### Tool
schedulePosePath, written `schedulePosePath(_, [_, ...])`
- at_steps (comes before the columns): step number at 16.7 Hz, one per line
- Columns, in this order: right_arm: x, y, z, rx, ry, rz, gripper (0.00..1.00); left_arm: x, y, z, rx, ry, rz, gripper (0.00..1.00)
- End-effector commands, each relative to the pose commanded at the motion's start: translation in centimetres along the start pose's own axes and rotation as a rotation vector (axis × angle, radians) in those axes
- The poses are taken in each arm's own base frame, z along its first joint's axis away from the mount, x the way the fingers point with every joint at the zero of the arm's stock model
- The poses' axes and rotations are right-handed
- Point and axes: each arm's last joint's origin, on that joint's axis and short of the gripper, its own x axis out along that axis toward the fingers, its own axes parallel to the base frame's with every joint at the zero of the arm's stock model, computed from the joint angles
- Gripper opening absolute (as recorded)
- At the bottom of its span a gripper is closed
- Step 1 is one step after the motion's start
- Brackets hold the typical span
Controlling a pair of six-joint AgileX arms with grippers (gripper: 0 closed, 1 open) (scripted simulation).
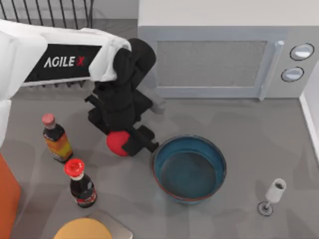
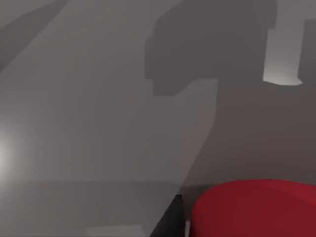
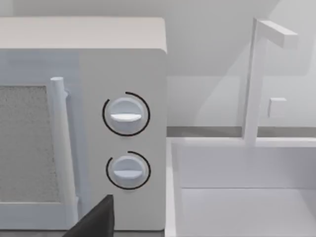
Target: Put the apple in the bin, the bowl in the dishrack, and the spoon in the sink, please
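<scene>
Red apple [image 1: 116, 143] sits clamped in our left gripper [image 1: 124, 143], just left of the bowl [image 1: 189, 168]; we should lift straight up, clearing both bottles.

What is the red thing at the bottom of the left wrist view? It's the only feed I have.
Observer: It's the apple. The top view shows the left gripper right at it.
Operator: What's near it?
Observer: The bowl sits just to the apple's right in the top view, close by, with nothing in it.
Operator: Where do the bowl and spoon go?
Observer: The dishrack shows as black bars at the top view's upper left, behind the left arm. The right wrist view shows the sink, a white basin with a faucet, next to the microwave.
</scene>
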Motion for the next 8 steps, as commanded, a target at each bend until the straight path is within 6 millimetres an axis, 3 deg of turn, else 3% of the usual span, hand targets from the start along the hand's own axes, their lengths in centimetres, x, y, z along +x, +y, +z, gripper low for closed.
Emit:
schedulePosePath(2, [0.00,0.00,0.00,0.000,0.000,0.000,1.00,0.00,0.00,0.00,0.000,0.000,0.000,0.02])
schedulePosePath(8, [0.00,0.00,0.00,0.000,0.000,0.000,1.00,0.00,0.00,0.00,0.000,0.000,0.000,0.00])
